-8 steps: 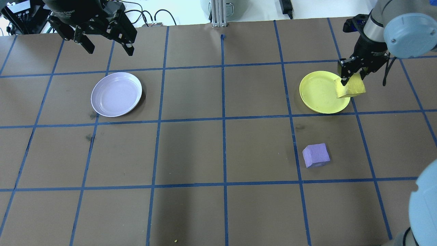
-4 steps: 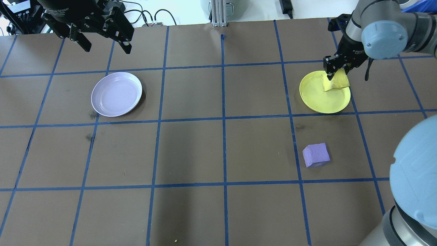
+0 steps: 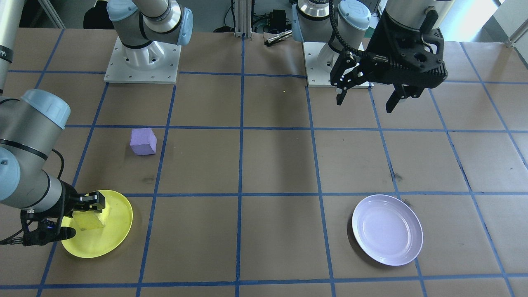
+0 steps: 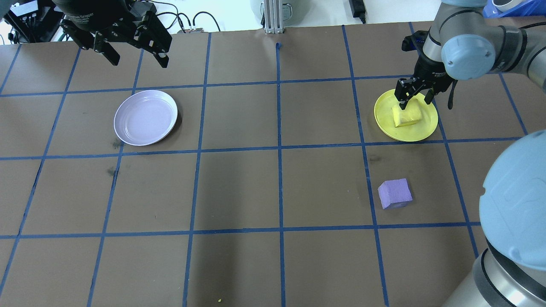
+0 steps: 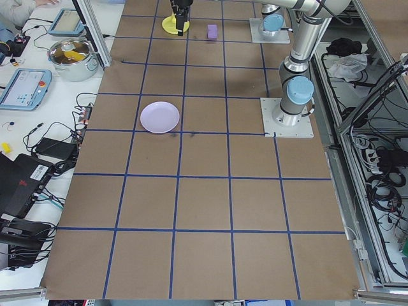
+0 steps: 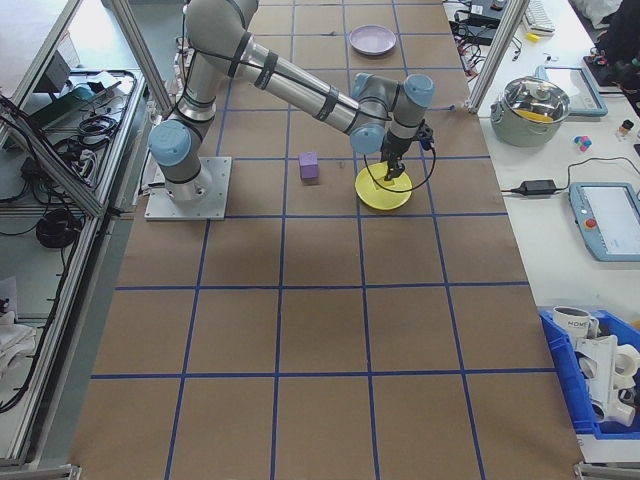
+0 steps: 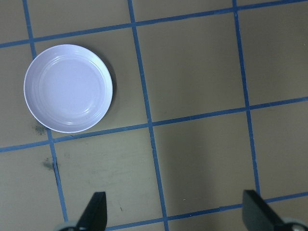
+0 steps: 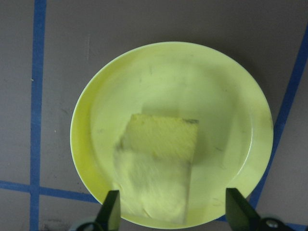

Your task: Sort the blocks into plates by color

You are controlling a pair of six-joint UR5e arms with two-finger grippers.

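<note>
The yellow block (image 4: 407, 115) lies inside the yellow plate (image 4: 386, 115) at the far right. My right gripper (image 4: 414, 99) hangs just over it, open. In the right wrist view the block (image 8: 159, 163) sits between the spread fingers, with a gap to the right fingertip (image 8: 238, 207). The purple block (image 4: 394, 193) rests on the table, nearer the robot than the yellow plate. At the far left the lavender plate (image 4: 145, 117) holds nothing. High above the table beyond it, my left gripper (image 4: 138, 59) stands open and holds nothing.
Brown paper with a blue tape grid covers the table (image 4: 277, 187). A metal post (image 4: 273, 17) and cables stand past the far edge. The two arm bases (image 3: 142, 62) sit at the robot's side.
My right gripper carried the yellow block leftward over the yellow plate and down. The block now rests in the plate with the fingers apart. The left gripper barely shifted.
</note>
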